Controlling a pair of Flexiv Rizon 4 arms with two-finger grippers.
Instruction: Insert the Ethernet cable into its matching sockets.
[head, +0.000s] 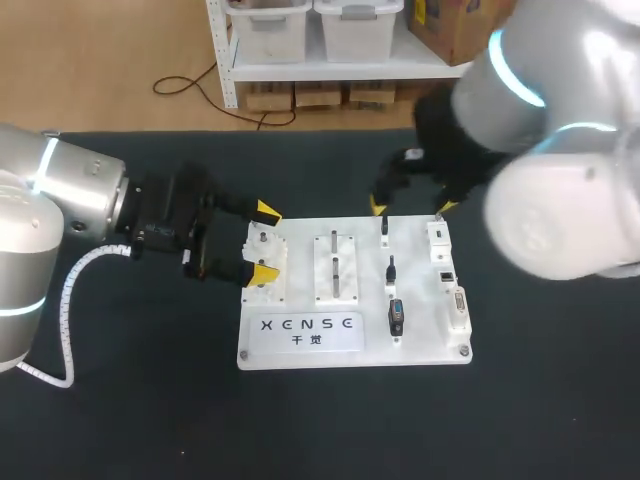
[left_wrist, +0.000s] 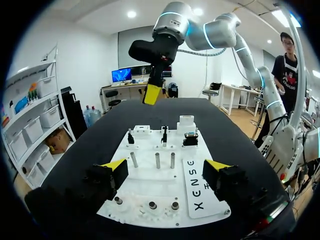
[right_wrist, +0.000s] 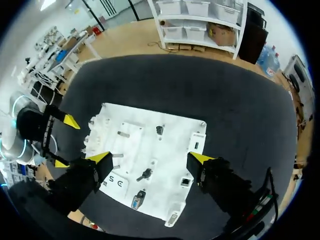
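Approach step, nothing gripped.
Both open: left pincer (head: 265, 241) beside the board (head: 300, 350), right pincer (head: 411, 207) above it; next, grasp the cable.

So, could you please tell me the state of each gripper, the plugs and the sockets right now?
left gripper: open, empty, at the board's left edge
right gripper: open, empty, above the board's far edge
plugs: parked on the board, none gripped
sockets: nothing plugged in
board: flat on the table
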